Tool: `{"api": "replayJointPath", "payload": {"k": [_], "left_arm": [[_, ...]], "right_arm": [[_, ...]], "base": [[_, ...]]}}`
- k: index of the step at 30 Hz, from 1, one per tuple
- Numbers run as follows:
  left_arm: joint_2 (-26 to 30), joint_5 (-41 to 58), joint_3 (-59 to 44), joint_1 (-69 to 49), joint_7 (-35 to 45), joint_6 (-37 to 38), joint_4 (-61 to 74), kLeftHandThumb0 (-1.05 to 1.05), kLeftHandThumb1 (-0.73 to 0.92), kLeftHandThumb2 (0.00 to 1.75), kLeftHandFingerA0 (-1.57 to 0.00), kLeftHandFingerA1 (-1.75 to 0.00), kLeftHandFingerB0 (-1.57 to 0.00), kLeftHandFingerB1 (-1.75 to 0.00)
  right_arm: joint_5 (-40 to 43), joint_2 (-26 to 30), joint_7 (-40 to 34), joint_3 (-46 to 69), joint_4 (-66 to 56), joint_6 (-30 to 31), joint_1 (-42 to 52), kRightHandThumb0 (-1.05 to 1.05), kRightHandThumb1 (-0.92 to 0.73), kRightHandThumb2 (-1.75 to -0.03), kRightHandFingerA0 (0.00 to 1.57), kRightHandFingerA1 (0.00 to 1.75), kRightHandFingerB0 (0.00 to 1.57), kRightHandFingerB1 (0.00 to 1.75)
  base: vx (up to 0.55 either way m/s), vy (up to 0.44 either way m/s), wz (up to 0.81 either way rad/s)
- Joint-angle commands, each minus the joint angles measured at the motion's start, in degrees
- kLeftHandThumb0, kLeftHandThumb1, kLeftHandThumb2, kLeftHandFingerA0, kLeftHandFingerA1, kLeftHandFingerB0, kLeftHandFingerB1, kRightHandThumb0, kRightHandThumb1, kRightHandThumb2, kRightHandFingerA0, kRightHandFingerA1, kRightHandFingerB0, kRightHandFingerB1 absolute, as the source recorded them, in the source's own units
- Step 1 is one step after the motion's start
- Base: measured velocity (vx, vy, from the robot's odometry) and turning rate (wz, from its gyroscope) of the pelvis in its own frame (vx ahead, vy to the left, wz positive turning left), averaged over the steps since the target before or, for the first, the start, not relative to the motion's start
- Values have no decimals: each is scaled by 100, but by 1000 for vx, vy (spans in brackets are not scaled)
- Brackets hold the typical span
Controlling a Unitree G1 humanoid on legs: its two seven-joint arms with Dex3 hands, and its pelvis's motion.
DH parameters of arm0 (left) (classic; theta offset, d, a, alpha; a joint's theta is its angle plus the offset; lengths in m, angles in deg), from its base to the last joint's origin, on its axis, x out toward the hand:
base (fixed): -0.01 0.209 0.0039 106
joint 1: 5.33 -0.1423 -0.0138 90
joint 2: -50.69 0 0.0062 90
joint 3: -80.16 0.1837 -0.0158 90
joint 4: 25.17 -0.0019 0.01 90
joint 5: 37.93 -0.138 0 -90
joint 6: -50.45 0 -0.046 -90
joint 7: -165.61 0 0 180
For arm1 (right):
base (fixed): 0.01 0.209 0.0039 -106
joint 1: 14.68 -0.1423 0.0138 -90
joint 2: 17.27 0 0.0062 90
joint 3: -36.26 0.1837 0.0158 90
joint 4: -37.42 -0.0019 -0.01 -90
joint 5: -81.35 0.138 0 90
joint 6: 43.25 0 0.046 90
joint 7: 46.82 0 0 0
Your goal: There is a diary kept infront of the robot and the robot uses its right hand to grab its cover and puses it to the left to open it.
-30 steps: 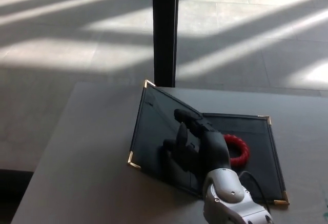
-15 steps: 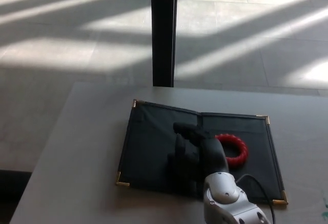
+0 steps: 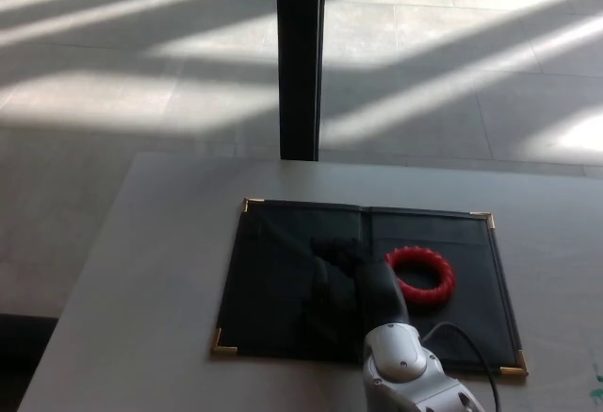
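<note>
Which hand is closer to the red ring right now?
Right. The right hand rests on the open diary, just left of the red ring, nearly touching it. The left hand is not in view, so its distance cannot be judged.

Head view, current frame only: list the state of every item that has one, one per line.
diary: open, both covers lying flat on the table.
red ring: lying flat on the diary's right inner side.
right hand: resting over the diary near the spine, holding nothing visible; open or shut cannot be told.
left hand: not in view.
</note>
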Motion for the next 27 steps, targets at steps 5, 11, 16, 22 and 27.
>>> {"api": "replayJointPath", "payload": {"k": [5, 11, 16, 22, 27], "left_arm": [[8, -9, -83, -192, -116, -114, -20, -89, 84, 113, -44, -96, -43, -84], [-15, 12, -116, -269, -66, -83, -50, -85, 92, 93, -39, -116, -37, -95], [-12, -13, -123, -267, -146, -115, -62, -86, 92, 93, -38, -117, -38, -92], [-4, 22, -173, -354, -67, -136, -36, -89, 84, 113, -44, -95, -43, -83], [16, 16, -190, -425, -12, -102, -53, -85, 92, 95, -37, -117, -37, -89]], "right_arm": [[605, -693, 228, 605, -289, 759, -292, -65, -92, -71, 37, 64, 26, 47], [889, -469, 73, 1425, -498, 846, -784, -52, -69, -111, 44, 67, 20, 53], [1213, 151, 256, 2183, -1156, 1436, -1100, -60, -89, -66, 46, 54, 35, 45], [1939, 967, 413, 3481, -2245, 2228, -1091, -57, -89, -65, 41, 53, 32, 45], [2399, 1461, 663, 4224, -2628, 2600, -978, -59, -90, -66, 39, 55, 30, 46]], "base": [[0, 0, 0], [0, 0, 0], [0, 0, 0], [0, 0, 0], [0, 0, 0]]}}
